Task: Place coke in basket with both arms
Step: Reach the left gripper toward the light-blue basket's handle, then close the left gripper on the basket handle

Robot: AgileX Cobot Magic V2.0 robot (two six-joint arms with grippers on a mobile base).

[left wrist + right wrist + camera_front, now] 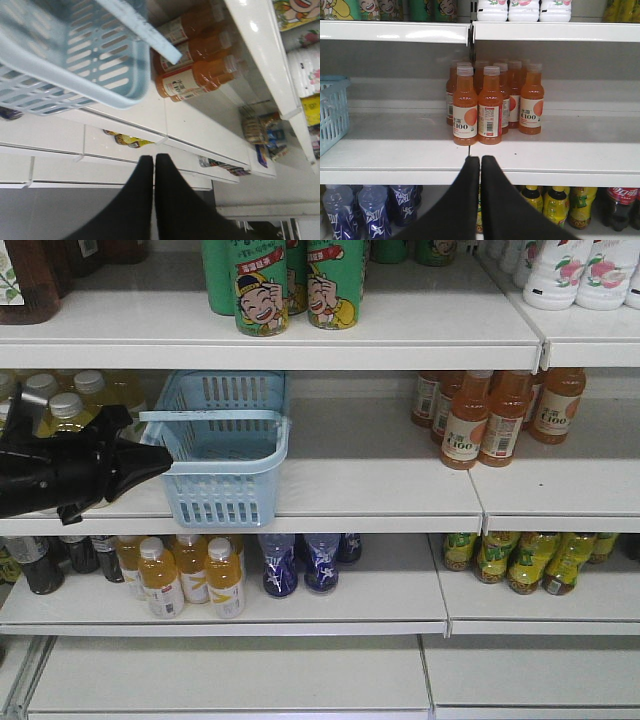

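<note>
**Status: both grippers closed and empty; basket on the middle shelf**

The basket [225,498] stands upright on the left part of the middle shelf [380,490]. One thin handle crosses its open top.

The left gripper [165,462] extends in from the left edge of the front view and points right. In that view its tip overlaps the basket's near left corner; contact cannot be confirmed. In the left wrist view its two fingers [142,185] are pressed together with nothing between them. The basket lies above and left of the tips, apart from them.

The right gripper [480,159] appears only in its own wrist view. It is closed to a thin slit and holds nothing. It points at a cluster of orange bottles [490,105] on the same shelf, well apart from the basket, whose end wall shows at the left edge of that view.
</note>
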